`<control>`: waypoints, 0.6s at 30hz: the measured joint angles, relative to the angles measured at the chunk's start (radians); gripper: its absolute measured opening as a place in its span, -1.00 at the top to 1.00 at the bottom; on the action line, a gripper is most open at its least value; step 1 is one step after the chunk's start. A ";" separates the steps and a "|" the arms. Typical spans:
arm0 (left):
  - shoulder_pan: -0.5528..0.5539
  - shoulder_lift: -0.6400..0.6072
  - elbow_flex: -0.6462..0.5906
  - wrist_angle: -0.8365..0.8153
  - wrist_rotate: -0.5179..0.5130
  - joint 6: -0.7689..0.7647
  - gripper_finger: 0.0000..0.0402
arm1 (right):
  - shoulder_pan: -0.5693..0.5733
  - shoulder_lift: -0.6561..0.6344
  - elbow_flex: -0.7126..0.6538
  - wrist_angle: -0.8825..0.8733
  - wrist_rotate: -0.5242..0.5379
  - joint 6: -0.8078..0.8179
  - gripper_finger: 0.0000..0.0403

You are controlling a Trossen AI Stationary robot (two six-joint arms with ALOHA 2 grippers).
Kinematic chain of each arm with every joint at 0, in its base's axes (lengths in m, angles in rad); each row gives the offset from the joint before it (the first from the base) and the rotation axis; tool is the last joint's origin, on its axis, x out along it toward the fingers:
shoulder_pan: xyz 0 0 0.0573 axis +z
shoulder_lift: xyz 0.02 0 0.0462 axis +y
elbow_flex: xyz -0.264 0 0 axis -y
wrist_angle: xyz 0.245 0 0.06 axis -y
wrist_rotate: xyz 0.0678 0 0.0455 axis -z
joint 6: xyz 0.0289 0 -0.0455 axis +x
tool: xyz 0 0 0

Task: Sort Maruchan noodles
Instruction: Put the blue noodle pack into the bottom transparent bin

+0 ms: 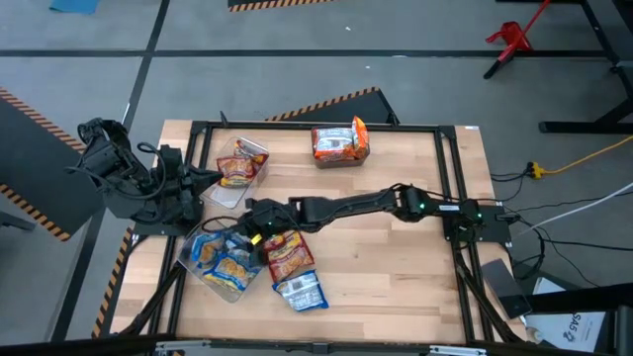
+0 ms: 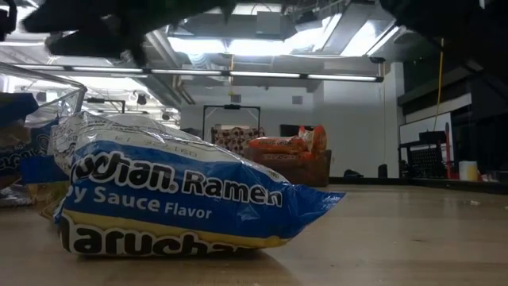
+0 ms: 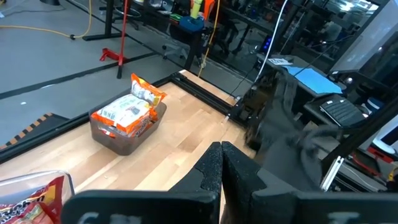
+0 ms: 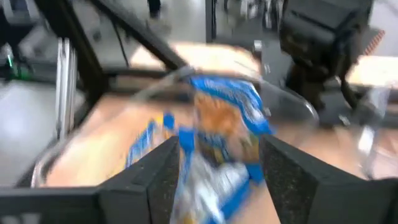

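1. Filling the low view's foreground, a blue-and-white crinkly plastic ramen packet is lying flat on the wooden desk, unsorted.
2. Beside it, a red-orange packet is also waiting loose, touching the clear plastic bin that is holding blue packets.
3. Two further bins, a clear one with red packets and a dark one with orange packets, are looking partly filled; sorting seems nearly done.
4. Reaching across the desk, the right gripper is hovering over the blue bin with jaws parted around a blue packet; whether they are gripping it, I cannot tell.
5. Waiting at the desk's left edge, the left gripper is keeping its jaws clenched on nothing.
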 joint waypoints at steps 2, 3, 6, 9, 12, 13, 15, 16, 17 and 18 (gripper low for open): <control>0.000 -0.001 0.000 0.000 0.002 0.000 1.00 | -0.006 -0.042 0.009 -0.141 0.009 -0.033 -0.03; 0.000 -0.001 0.000 -0.001 0.003 0.000 1.00 | -0.008 -0.071 0.008 -0.220 0.010 -0.045 -0.04; 0.000 -0.002 0.000 -0.003 0.003 0.001 1.00 | -0.014 -0.148 0.008 -0.467 0.018 -0.061 -0.04; 0.000 -0.002 0.000 -0.020 0.005 0.001 1.00 | -0.014 -0.200 0.008 -0.679 0.037 -0.033 -0.04; 0.000 -0.001 0.000 -0.024 0.006 0.001 1.00 | 0.006 -0.220 0.007 -0.853 0.034 0.023 -0.04; 0.000 -0.001 0.000 -0.024 0.005 0.000 1.00 | 0.019 -0.221 0.007 -0.903 0.034 0.043 -0.04; 0.000 -0.001 0.000 -0.023 0.002 -0.006 1.00 | 0.050 -0.222 0.007 -1.009 0.061 0.094 -0.04; 0.000 -0.001 0.000 -0.022 0.002 -0.011 1.00 | 0.067 -0.222 0.007 -1.066 0.095 0.126 -0.04; 0.000 -0.001 0.000 -0.020 0.002 -0.022 1.00 | 0.086 -0.222 0.005 -1.118 0.130 0.159 -0.04; 0.000 -0.001 0.000 -0.019 0.002 -0.034 1.00 | 0.104 -0.223 -0.005 -1.162 0.159 0.191 -0.04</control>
